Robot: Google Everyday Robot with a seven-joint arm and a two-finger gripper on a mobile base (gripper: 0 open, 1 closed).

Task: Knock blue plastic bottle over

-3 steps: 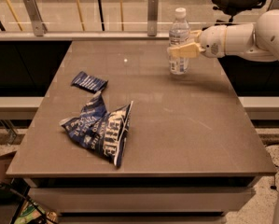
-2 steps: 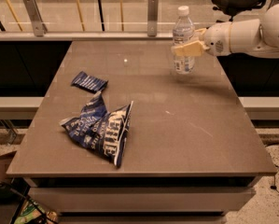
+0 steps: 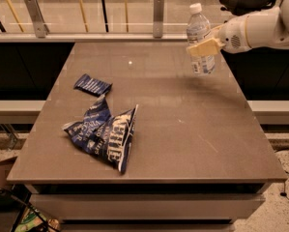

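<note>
The jaws are clamped on the blue plastic bottle (image 3: pixel 198 29): one tan finger (image 3: pixel 202 48) lies across the front of its label at mid-height, and the other is hidden behind it. The gripper (image 3: pixel 200 47) sits over the far right part of the table (image 3: pixel 182 144), reaching in from the right at the end of the white arm (image 3: pixel 262 29). A second ago the gripper and bottle were further left. Both have since shifted together towards the table's right edge, with the hold unchanged. The bottle now leans a little, its white cap tipped left and its base set further right, where before it looked nearly straight. Its base is close above or on the far right corner area of the table, with a faint shadow below it; I cannot tell whether it touches the surface. Well apart from it, on the left half of the table, the small snack bag (image 3: pixel 92 85) lies flat. The large crumpled snack bag (image 3: pixel 108 134) lies nearer the front edge. Both are where they were in the earlier frames. Behind the table, the metal post (image 3: pixel 158 16) of the rail stands as before.
</note>
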